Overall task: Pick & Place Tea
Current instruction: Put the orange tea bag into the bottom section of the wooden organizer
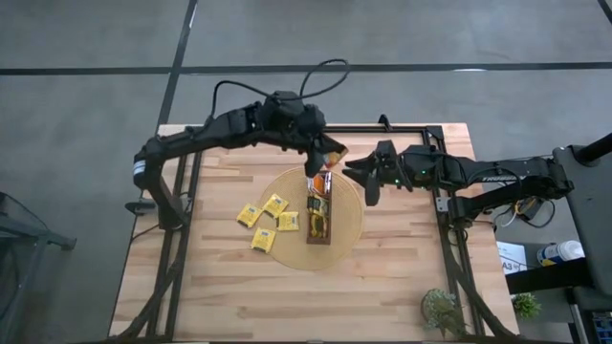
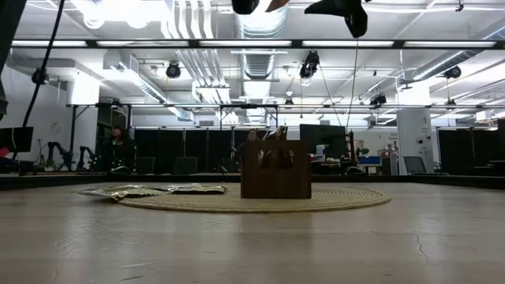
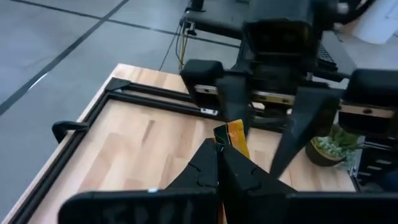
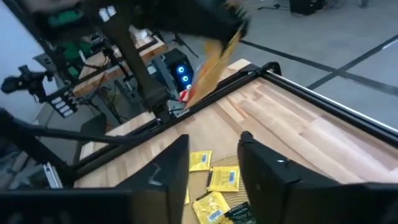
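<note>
Left gripper (image 3: 219, 149), fingers clamped, pinches an orange sachet (image 3: 231, 138), half hidden. Right gripper (image 4: 214, 163) hangs spread, holding nothing. At six o'clock, the brown tray (image 1: 318, 208) holds sachets, hard to count.

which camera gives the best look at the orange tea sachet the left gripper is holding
The left wrist view: the orange paper tea sachet stands pinched in the shut left gripper, close but partly hidden by the fingers. The right wrist view shows it hanging blurred, the high view only a small orange patch, and the low view just its edge.
</note>
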You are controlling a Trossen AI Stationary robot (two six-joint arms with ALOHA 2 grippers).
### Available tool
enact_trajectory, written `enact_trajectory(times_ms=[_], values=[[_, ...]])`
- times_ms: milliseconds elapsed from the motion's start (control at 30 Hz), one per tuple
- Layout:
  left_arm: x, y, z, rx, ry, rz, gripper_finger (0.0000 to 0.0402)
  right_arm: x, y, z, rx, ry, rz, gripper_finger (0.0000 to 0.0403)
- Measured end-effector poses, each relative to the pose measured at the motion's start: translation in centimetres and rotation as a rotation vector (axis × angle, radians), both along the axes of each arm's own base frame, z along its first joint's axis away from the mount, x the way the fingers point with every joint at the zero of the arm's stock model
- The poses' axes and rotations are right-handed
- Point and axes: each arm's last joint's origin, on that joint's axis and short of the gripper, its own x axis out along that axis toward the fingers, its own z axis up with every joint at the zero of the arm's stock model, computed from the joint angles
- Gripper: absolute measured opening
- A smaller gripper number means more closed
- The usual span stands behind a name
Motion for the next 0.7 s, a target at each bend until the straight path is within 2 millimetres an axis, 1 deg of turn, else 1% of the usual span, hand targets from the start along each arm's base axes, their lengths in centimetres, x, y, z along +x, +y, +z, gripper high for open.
enact_trajectory(times_ms=[167,300,433,700], values=[[0.2,-0.8,0.1,0.003,-0.006,-0.022,0.0000,0.0,0.0,0.1,0.040,-0.015,-0.022,0.0177],[0.4,-1.2,0.3,0.010,-0.036,-0.028,0.0000,0.0,0.0,0.6,0.057,-0.034,-0.026,0.0194],[0.5,-1.6,0.4,0.011,-0.047,-0.042,0.0000,0.0,0.0,1.0,0.057,-0.048,-0.027,0.0195],[1.1,-1.8,-0.2,0.010,-0.034,-0.047,0.0000,0.1,0.0,1.6,0.059,-0.089,-0.014,0.0187]])
